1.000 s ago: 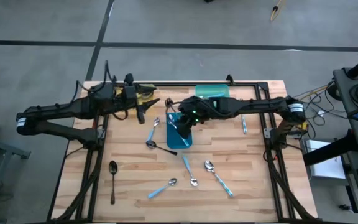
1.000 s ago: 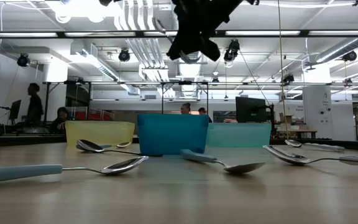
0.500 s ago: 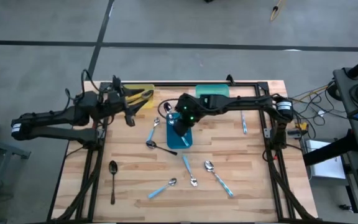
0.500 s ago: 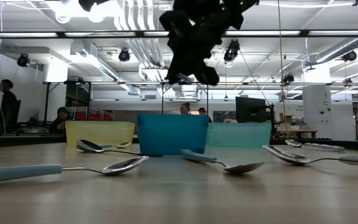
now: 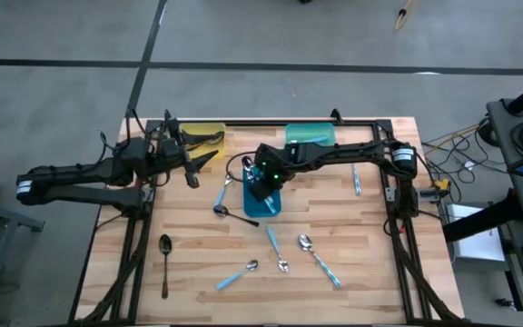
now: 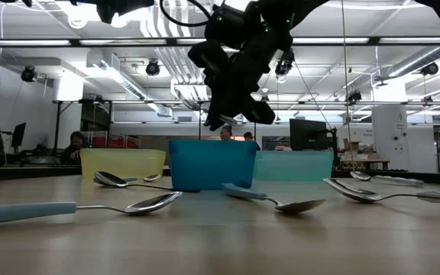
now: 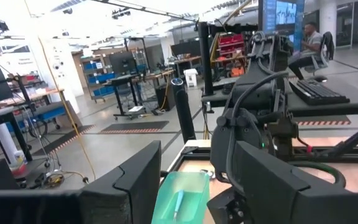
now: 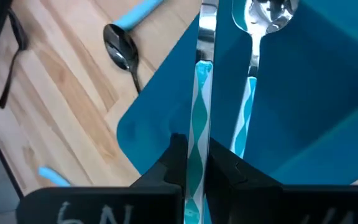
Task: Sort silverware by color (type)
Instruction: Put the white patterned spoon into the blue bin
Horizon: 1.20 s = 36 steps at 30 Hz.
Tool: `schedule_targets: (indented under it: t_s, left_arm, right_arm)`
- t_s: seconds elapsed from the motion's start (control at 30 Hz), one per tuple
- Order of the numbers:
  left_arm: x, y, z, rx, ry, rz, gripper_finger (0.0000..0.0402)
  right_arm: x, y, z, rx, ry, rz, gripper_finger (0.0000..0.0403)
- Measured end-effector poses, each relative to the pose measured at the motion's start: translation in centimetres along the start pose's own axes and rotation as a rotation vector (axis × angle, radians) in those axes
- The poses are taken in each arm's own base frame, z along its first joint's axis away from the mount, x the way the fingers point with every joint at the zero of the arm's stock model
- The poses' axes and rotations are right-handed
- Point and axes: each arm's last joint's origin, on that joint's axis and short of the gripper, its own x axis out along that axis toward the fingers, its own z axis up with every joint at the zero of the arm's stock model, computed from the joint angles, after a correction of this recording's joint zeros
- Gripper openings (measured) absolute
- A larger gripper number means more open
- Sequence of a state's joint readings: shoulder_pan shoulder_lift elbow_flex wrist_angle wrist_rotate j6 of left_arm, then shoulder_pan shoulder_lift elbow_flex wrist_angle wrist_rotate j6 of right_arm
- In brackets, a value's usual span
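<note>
My right gripper point(image 5: 260, 183) hovers over the blue tray point(image 5: 271, 203), shut on a spoon with a light blue handle point(image 8: 202, 118). In the low view my right gripper point(image 6: 231, 118) hangs just above the blue tray point(image 6: 211, 163). Another blue-handled spoon point(image 8: 253, 74) lies inside that tray. My left gripper point(image 5: 192, 167) is open beside the yellow tray point(image 5: 203, 136), touching nothing. In the left wrist view my left gripper point(image 7: 191, 177) faces the teal tray point(image 7: 182, 196). Several spoons lie flat on the table: blue-handled ones point(image 5: 320, 260) and two black ones point(image 5: 164, 261). My right gripper pinches the spoon's light blue handle point(image 8: 197, 146) between its two fingers point(image 8: 173, 165), coming from above and slanting down. The spoon runs straight on ahead of the fingers. It is held above the blue tray's rim point(image 8: 166, 93); whether it touches the tray I cannot tell.
Three trays stand along the far side: yellow point(image 6: 122, 163), blue, and teal point(image 6: 292, 164). A blue-handled spoon point(image 5: 226, 189) and a dark spoon point(image 5: 234, 216) lie just left of the blue tray. Another blue-handled spoon point(image 5: 356, 180) lies toward the right edge. People are in the room behind.
My right gripper, still shut on the spoon, has come down toward the blue tray. My left gripper has drawn back toward the table's left edge, away from the blue tray.
</note>
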State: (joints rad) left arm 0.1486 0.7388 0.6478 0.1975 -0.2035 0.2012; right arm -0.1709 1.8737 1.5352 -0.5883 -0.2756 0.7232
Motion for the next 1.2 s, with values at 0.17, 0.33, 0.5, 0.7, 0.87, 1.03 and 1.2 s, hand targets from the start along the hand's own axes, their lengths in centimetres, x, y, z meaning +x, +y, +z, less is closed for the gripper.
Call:
schedule_targets:
  t_s: [0.17,0.33,0.5,0.7,0.87,1.03,1.2]
  left_arm:
    - [0.0,0.1,0.3,0.010,-0.012,0.003,0.0187]
    - [-0.1,0.1,0.4,0.032,-0.009,0.002,0.0187]
    - [0.0,0.0,0.0,0.054,0.002,0.000,0.0187]
    - [0.0,0.0,0.0,0.067,0.004,-0.001,0.0187]
    - [0.0,0.0,0.0,0.068,0.004,-0.001,0.0187]
    - [0.0,0.0,-0.1,0.069,0.004,-0.001,0.0187]
    - [0.0,0.0,-0.1,0.069,0.004,-0.001,0.0187]
  right_arm:
    - [0.4,-0.1,0.0,0.031,0.010,-0.004,0.0018]
    - [1.2,-0.5,-0.1,0.061,0.026,-0.019,0.0018]
    - [2.1,-0.9,-0.1,0.080,0.042,-0.032,0.0018]
    - [2.8,-1.2,-0.2,0.092,0.057,-0.046,0.0018]
    - [2.8,-1.2,-0.2,0.102,0.059,-0.044,0.0018]
    - [2.9,-1.2,-0.3,0.110,0.061,-0.045,0.0018]
    - [3.3,-1.3,-0.4,0.110,0.066,-0.057,0.0018]
